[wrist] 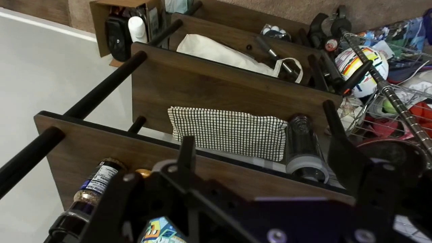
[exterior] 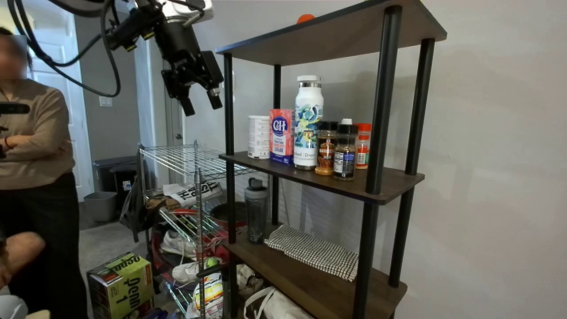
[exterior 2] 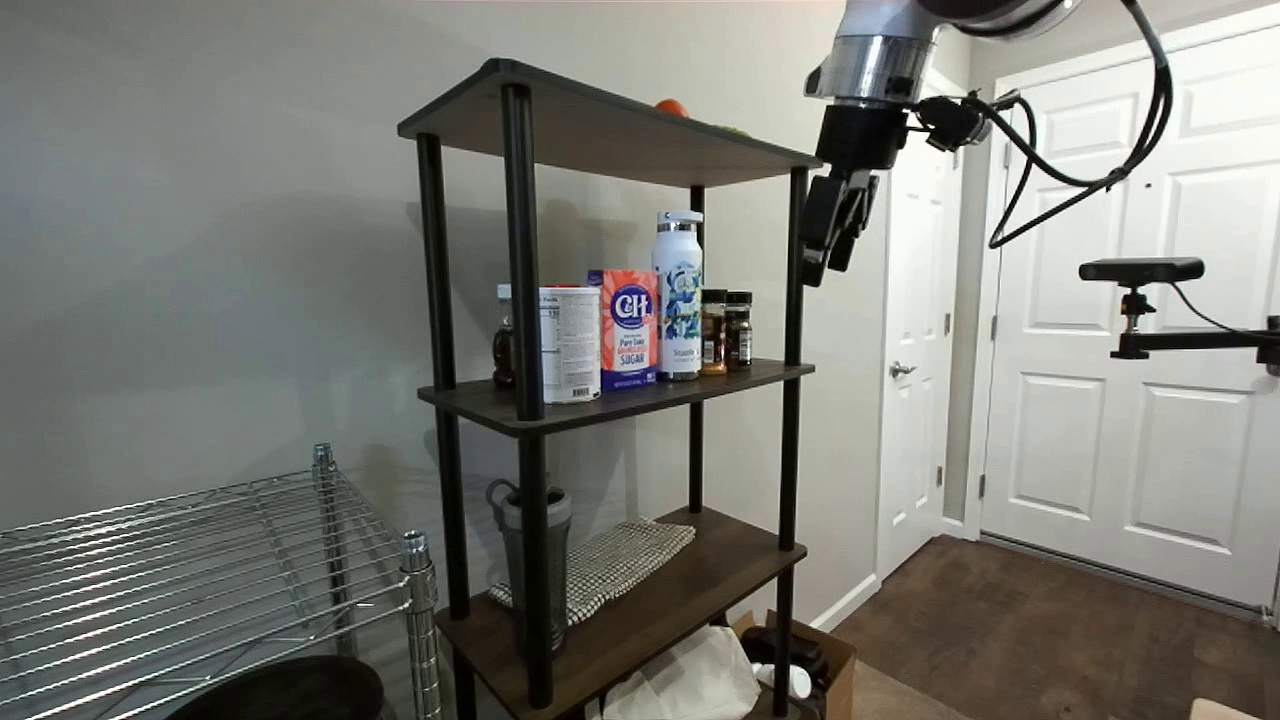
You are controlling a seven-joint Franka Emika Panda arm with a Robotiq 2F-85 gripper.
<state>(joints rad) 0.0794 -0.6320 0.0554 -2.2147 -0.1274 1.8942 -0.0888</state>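
My gripper (exterior: 202, 105) is open and empty, pointing down in the air outside the dark shelf unit (exterior: 328, 181). It also shows in an exterior view (exterior 2: 826, 265), by a shelf post, and in the wrist view (wrist: 265, 146). On the middle shelf stand a white canister (exterior: 258, 137), a pink sugar box (exterior: 281, 137), a white patterned bottle (exterior: 306, 128) and several spice jars (exterior: 344, 153). The bottle's pattern (wrist: 161, 231) is partly hidden behind the gripper in the wrist view. On the lower shelf are a checkered cloth (wrist: 229, 131) and a grey shaker bottle (wrist: 300, 148).
Black posts (exterior: 378, 133) frame the unit. Its top board (exterior 2: 600, 120) carries an orange-red object (exterior 2: 671, 107), mostly hidden. A wire rack (exterior 2: 210, 570) stands beside it. A person (exterior: 35, 146) stands behind the arm. A camera on a bracket (exterior 2: 1140, 270) is nearby.
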